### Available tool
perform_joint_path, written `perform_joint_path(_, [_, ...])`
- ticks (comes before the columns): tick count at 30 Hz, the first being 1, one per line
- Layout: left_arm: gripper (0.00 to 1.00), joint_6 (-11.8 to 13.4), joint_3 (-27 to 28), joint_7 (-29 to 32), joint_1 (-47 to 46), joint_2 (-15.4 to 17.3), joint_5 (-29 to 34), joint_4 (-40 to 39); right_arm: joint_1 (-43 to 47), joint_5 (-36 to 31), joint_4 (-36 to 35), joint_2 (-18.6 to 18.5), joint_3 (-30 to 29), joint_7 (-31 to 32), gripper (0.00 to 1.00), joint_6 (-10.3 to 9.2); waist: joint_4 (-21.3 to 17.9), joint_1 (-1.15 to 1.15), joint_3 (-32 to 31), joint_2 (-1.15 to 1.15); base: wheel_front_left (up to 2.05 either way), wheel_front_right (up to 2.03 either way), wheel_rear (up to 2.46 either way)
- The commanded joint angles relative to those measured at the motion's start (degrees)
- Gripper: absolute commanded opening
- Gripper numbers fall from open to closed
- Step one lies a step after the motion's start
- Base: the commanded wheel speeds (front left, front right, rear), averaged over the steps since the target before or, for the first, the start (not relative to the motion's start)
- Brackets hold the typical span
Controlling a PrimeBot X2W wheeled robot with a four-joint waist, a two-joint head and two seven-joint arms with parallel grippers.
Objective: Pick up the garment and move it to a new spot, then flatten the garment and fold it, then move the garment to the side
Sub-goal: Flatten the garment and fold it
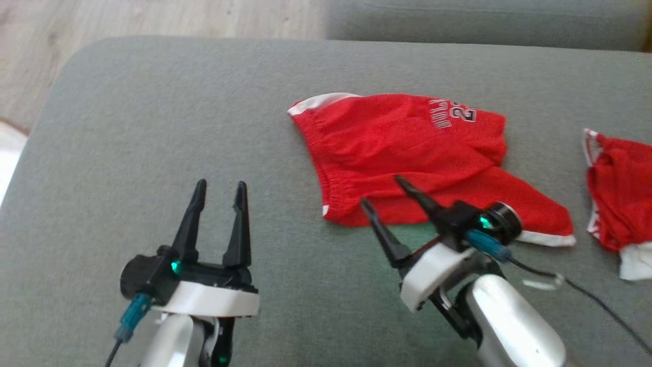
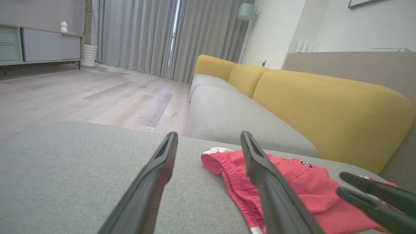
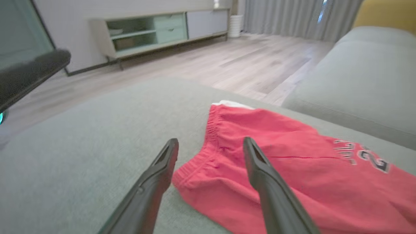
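The garment [image 1: 407,153] is a pair of red shorts with white trim and a printed number, lying loosely spread on the grey cushion [image 1: 153,127]. My right gripper [image 1: 382,191] stands open at the garment's near edge, its two fingers spread over the elastic waistband corner, holding nothing. The right wrist view shows the same garment [image 3: 292,162] just past the spread fingers [image 3: 260,169]. My left gripper [image 1: 220,189] is open over bare cushion, well to the left of the garment. In the left wrist view the garment [image 2: 292,182] lies to the right.
A second red and white piece of clothing [image 1: 619,193] lies at the right edge of the cushion. A black cable [image 1: 601,300] trails from the right wrist. A grey and yellow sofa [image 2: 292,97] stands beyond the cushion, and wooden floor [image 1: 153,20] lies to the far left.
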Motion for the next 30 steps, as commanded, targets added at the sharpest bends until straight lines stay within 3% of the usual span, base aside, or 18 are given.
perform_joint_path(1, [1.0, 0.17, 1.0, -0.55, -2.67, 0.1, -0.39, -1.7, -3.58, 1.62, 0.33, -0.76, 3.93, 1.03, 1.0, 0.39, 2.12, 0.0, 1.45, 0.0, 0.0, 0.0, 0.0])
perform_joint_path(9, [1.0, 0.74, -0.33, -0.55, -3.89, 0.1, -1.58, -1.27, -11.04, 5.6, 10.64, -6.12, 16.0, 2.24, 1.0, 0.39, 5.9, 0.0, 2.99, 0.0, 0.0, 0.0, 0.0])
perform_joint_path(22, [1.0, 1.3, -0.88, -0.55, -4.45, 0.1, -2.27, -1.63, -16.97, 2.77, 24.08, -4.35, 16.48, -2.68, 0.98, 0.39, 6.88, 0.0, 4.52, 0.0, 0.0, 0.0, 0.0])
perform_joint_path(23, [1.0, 1.34, -0.91, -0.55, -4.56, 0.1, -2.29, -1.62, -17.38, 2.99, 24.87, -4.13, 16.69, -2.88, 0.62, 0.39, 6.83, 0.0, 4.65, 0.0, 0.0, 0.0, 0.0])
perform_joint_path(25, [1.0, 1.38, -0.92, -0.55, -4.8, 0.1, -2.33, -1.61, -18.08, 4.01, 26.08, -3.53, 17.27, -3.45, 0.0, 0.39, 6.68, 0.0, 4.85, 0.0, 0.0, 0.0, 0.0])
perform_joint_path(30, [1.0, 1.38, -1.01, -0.55, -5.03, 0.1, -2.36, -1.43, -18.89, 7.33, 26.48, -2.45, 19.7, -5.73, 0.0, 0.39, 6.31, 0.0, 4.82, 0.0, 0.0, 0.0, 0.0])
